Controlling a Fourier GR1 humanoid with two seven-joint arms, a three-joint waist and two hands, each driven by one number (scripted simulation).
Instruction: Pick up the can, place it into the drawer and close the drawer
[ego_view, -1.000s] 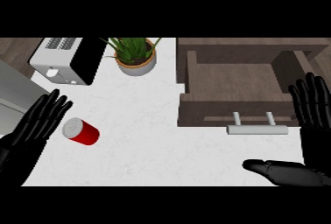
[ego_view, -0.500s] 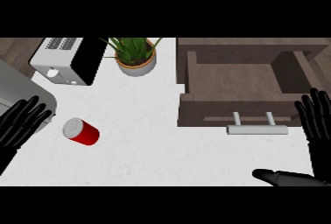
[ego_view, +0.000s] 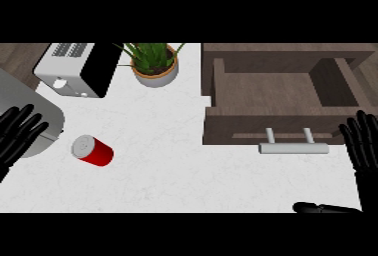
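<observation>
Black and spread straight, the right robot hand (ego_view: 363, 145) shows at the right edge, fingers up, holding nothing; its thumb (ego_view: 325, 207) lies low near the bottom edge. It sits just right of the drawer's grey handle (ego_view: 293, 147). The left robot hand (ego_view: 16, 134) shows at the left edge, fingers straight and fanned, also holding nothing, partly over a grey rounded object (ego_view: 37, 120) at that edge.

Near the left robot hand, apart from it, the red can (ego_view: 93, 150) stands upright on the white tabletop (ego_view: 170, 170), its pale top facing up. The brown drawer (ego_view: 284, 102) stands open at the upper right, well apart from the can. At the back, a toaster (ego_view: 77, 70) stands left of a potted plant (ego_view: 155, 65).
</observation>
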